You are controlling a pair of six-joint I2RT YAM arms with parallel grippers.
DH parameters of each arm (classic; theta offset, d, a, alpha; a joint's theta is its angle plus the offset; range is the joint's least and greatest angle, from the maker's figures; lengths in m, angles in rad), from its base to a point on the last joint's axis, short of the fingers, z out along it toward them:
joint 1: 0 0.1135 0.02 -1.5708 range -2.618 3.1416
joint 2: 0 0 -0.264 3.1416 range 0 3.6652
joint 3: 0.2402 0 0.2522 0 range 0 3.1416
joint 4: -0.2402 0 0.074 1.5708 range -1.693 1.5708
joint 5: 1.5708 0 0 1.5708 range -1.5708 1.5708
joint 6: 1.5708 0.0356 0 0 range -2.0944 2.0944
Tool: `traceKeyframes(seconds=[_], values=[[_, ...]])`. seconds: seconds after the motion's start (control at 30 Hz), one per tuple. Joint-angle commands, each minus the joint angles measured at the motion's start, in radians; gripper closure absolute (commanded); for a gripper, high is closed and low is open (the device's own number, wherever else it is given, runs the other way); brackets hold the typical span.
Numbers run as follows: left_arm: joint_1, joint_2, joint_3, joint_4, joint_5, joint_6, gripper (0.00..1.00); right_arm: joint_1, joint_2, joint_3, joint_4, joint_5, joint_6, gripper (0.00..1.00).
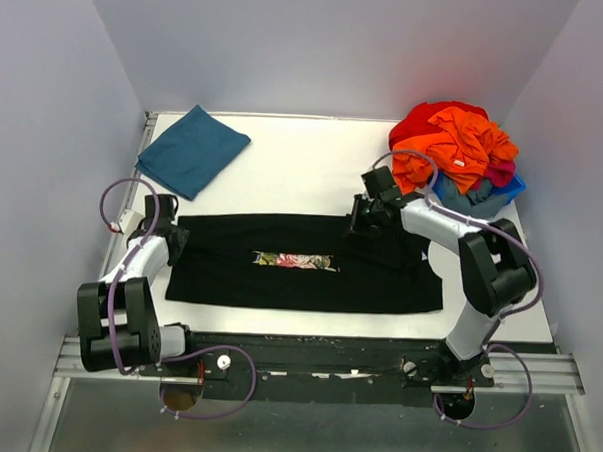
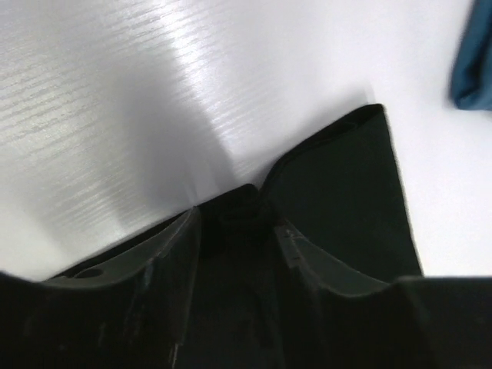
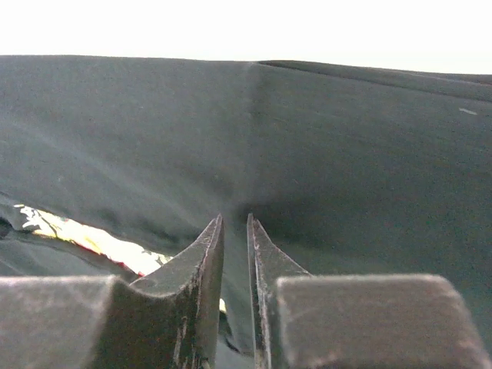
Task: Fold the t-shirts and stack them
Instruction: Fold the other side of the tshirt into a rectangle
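Observation:
The black t-shirt lies as a long folded band across the table's front, with a strip of its floral print showing. My left gripper is at its left end, open around a bunch of black cloth. My right gripper is at the band's far edge, right of centre, with its jaws slightly open just above a ridge of the black cloth; the print shows to its left. The teal-blue shirt lies folded at the back left and also shows in the left wrist view.
A heap of red and orange clothes sits in a blue bin at the back right, close behind my right arm. White walls close in the table on three sides. The white table top shows between the two shirts.

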Motion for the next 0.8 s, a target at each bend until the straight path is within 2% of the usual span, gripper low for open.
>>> traceKeyframes(seconds=[0.0, 0.13, 0.2, 0.23, 0.4, 0.47, 0.7, 0.77], values=[[-0.023, -0.14, -0.002, 0.021, -0.01, 0.042, 0.4, -0.055, -0.158, -0.053, -0.06, 0.124, -0.047, 0.7], [-0.062, -0.248, -0.001, -0.001, -0.048, 0.073, 0.19, -0.142, -0.207, -0.078, -0.084, 0.152, -0.074, 0.65], [-0.102, -0.284, -0.004, 0.039, -0.031, 0.125, 0.05, -0.185, -0.213, -0.082, -0.086, 0.154, -0.087, 0.65], [-0.128, -0.298, -0.007, 0.06, -0.008, 0.149, 0.03, -0.201, -0.21, -0.079, -0.086, 0.193, -0.094, 0.62], [-0.329, -0.283, -0.013, 0.203, 0.105, 0.197, 0.04, -0.23, -0.102, 0.008, -0.127, 0.268, -0.12, 0.59], [-0.38, -0.237, -0.013, 0.302, 0.177, 0.206, 0.07, -0.238, -0.063, 0.045, -0.13, 0.272, -0.122, 0.59], [-0.506, 0.075, 0.131, 0.407, 0.295, 0.217, 0.14, -0.241, 0.03, 0.137, -0.16, 0.246, -0.128, 0.6], [-0.535, 0.16, 0.185, 0.407, 0.319, 0.219, 0.15, -0.241, 0.031, 0.126, -0.158, 0.236, -0.128, 0.65]])
